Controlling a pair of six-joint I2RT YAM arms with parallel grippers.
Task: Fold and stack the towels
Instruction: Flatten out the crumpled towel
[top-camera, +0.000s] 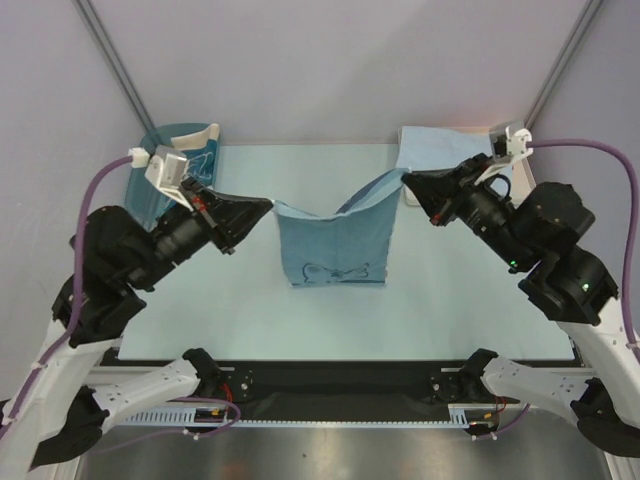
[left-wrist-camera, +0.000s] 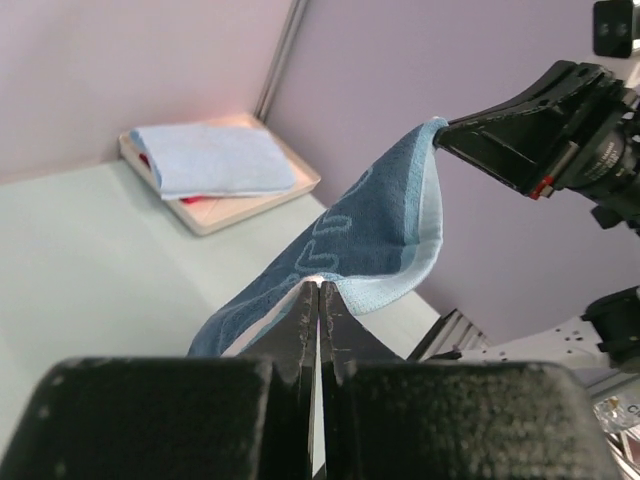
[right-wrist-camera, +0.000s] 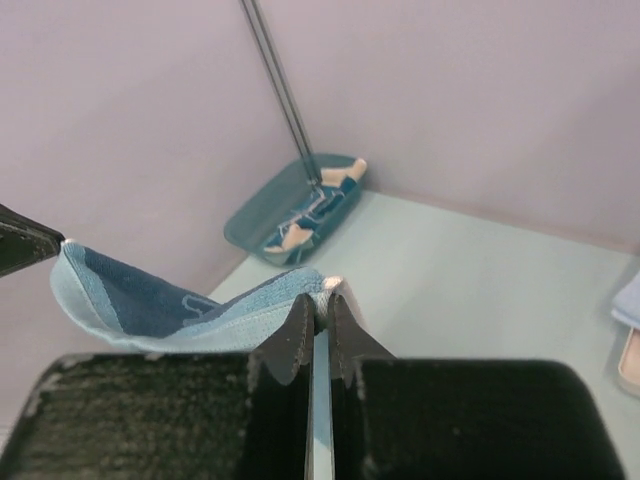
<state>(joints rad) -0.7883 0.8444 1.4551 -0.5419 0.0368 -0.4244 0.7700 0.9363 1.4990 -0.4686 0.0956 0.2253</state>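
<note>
A dark-blue towel (top-camera: 335, 245) with a light-blue border and lettering hangs between my two grippers, its lower part hanging clear of the table. My left gripper (top-camera: 268, 205) is shut on its left top corner, and the cloth (left-wrist-camera: 365, 225) runs up from the closed fingertips (left-wrist-camera: 318, 285). My right gripper (top-camera: 407, 179) is shut on the right top corner (right-wrist-camera: 325, 288), from where the towel (right-wrist-camera: 150, 305) sags away to the left. A folded light-blue towel (left-wrist-camera: 212, 158) lies on the cream tray (left-wrist-camera: 245, 208) over a red one (left-wrist-camera: 198, 200).
A translucent blue bin (top-camera: 178, 150) at the back left holds more patterned cloth (right-wrist-camera: 300, 215). The tray (top-camera: 412, 196) with the folded stack (top-camera: 440, 150) sits at the back right. Slanted frame poles (top-camera: 110, 60) stand in both back corners.
</note>
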